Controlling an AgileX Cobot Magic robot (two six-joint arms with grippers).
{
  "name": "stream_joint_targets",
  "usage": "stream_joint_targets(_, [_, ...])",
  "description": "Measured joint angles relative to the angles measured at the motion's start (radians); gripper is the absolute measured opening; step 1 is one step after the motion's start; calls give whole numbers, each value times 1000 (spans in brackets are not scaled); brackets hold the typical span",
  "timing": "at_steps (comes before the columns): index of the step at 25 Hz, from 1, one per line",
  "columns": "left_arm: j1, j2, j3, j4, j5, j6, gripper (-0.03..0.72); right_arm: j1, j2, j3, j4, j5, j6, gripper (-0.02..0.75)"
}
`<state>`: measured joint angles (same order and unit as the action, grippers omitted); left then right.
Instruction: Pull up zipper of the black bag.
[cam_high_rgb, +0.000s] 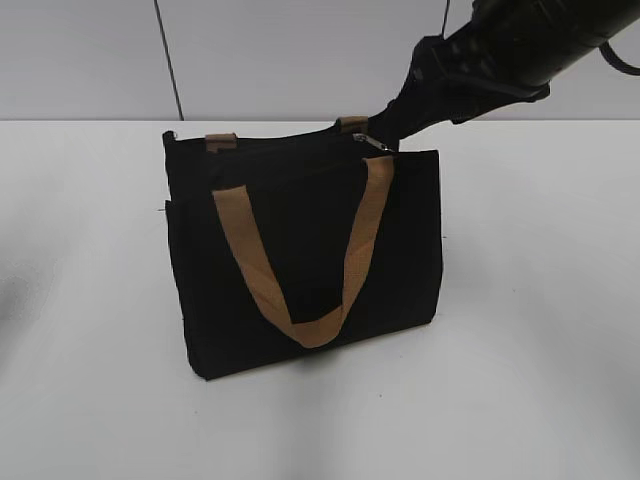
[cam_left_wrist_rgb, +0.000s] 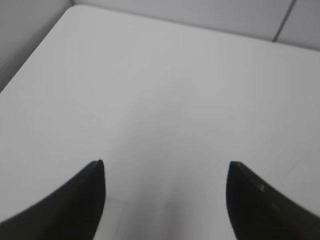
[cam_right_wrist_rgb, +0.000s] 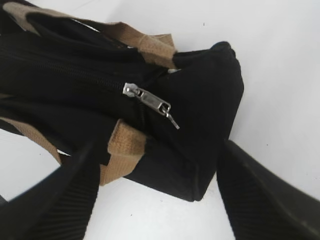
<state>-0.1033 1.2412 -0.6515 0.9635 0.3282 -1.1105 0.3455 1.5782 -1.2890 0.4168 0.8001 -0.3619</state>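
The black bag (cam_high_rgb: 300, 250) stands upright on the white table, with a tan strap handle (cam_high_rgb: 300, 270) hanging down its front. The zipper (cam_high_rgb: 376, 142) shows as a small silver tab at the right end of the bag's top edge. In the right wrist view the bag (cam_right_wrist_rgb: 200, 115) lies below me, and the silver zipper pull (cam_right_wrist_rgb: 150, 102) lies on the black zip line. My right gripper (cam_right_wrist_rgb: 157, 165) is open, its fingers spread above the bag's end, apart from the pull. My left gripper (cam_left_wrist_rgb: 165, 170) is open and empty over bare table.
The white table (cam_high_rgb: 540, 320) spreads around the bag, with a grey wall behind it. The table's far corner and edge (cam_left_wrist_rgb: 75, 7) show in the left wrist view. My right arm (cam_high_rgb: 500, 50) reaches in from the upper right.
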Motion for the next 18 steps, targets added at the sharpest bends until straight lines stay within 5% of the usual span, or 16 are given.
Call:
stream_joint_targets(2, [0, 19, 0, -167, 85, 103, 543, 0, -12, 0, -5, 13, 0, 561])
stream_joint_targets(8, [0, 36, -20, -835, 173, 740, 464, -1, -79, 0, -119, 35, 82, 561])
stream_joint_targets(10, [0, 36, -49, -969, 213, 908, 456, -17, -94, 0, -171, 75, 161, 561])
stream_joint_targets(18, [0, 118, -314, -1066, 445, 1101, 452, -264, -100, 0, -254, 293, 289, 539])
